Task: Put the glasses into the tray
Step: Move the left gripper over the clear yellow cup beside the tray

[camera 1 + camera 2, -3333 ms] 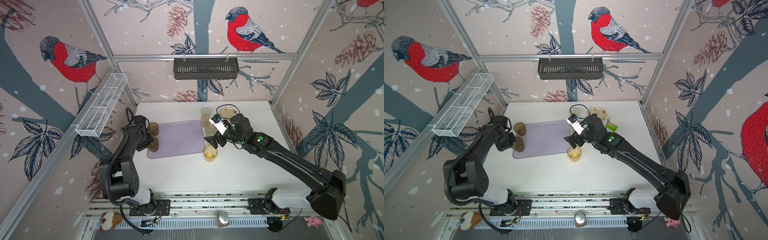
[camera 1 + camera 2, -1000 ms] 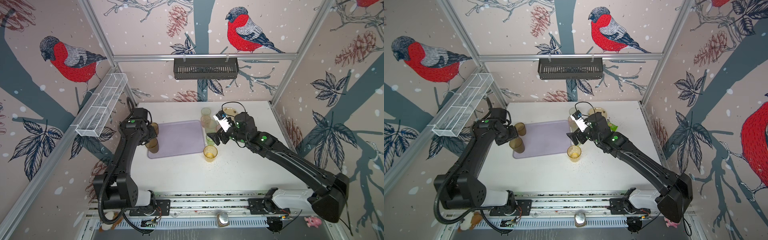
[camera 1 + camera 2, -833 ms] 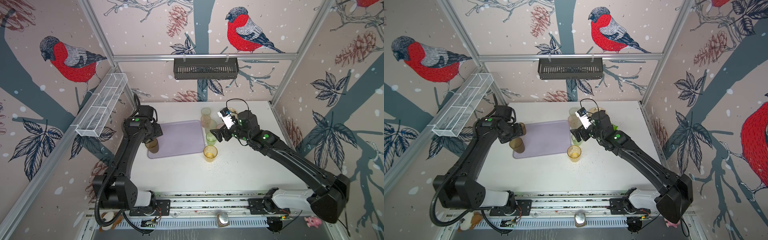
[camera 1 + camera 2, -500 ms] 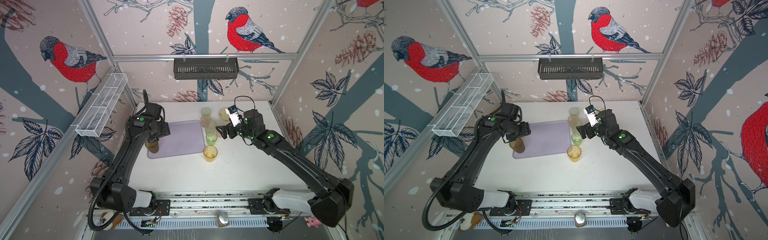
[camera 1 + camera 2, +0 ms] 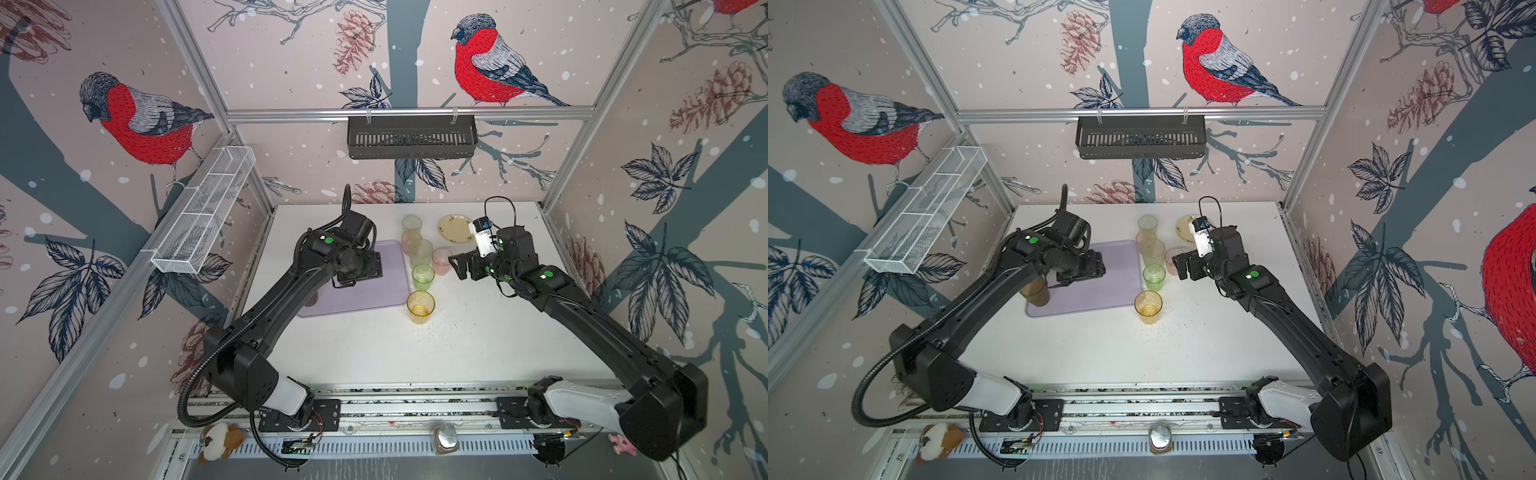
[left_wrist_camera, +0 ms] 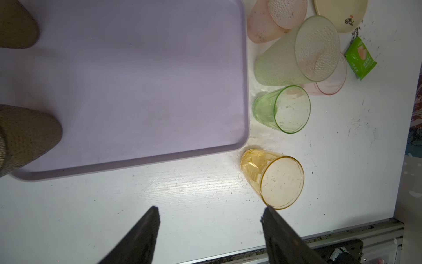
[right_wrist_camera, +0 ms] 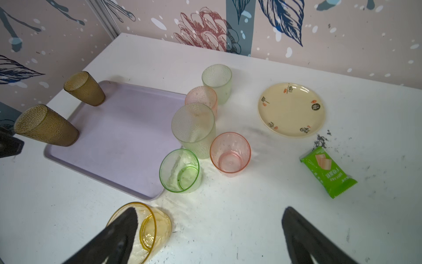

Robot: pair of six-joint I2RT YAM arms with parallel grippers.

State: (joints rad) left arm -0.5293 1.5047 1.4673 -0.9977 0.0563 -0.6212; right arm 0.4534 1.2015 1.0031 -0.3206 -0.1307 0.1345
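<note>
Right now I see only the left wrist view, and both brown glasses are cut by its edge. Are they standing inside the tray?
Observer: It seems so. In the right wrist view both brown glasses stand upright just inside the tray's rim.
Operator: I count seven. Is that all?
Observer: No, eight. A pale glass stands behind all the others, outside your frame.
Operator: And the other arm?
Observer: The right gripper hovers open and empty beside the clear pink glass.
</note>
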